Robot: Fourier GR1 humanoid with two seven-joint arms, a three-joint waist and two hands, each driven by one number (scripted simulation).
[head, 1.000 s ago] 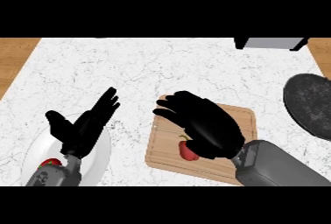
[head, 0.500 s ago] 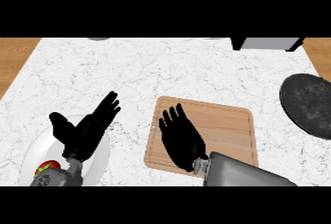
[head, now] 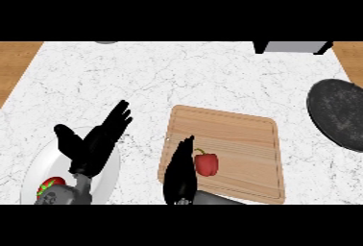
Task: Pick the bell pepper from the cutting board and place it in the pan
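Plainly not yet picked up: bell pepper on the cutting board, right hand beside it.

Looked down from the head view onto a white marbled counter. Found the red bell pepper lying on the lower left part of the wooden cutting board. Saw the right hand edge-on just left of the pepper, over the board's left edge, fingers straight and together, grasping nothing; could not tell whether touching the pepper. Noted the left hand at lower left above the rim of a white plate, fingers straight and spread, released. Spotted a red and green item on that plate. Made out the dark pan at the right edge, well apart from board and pepper.
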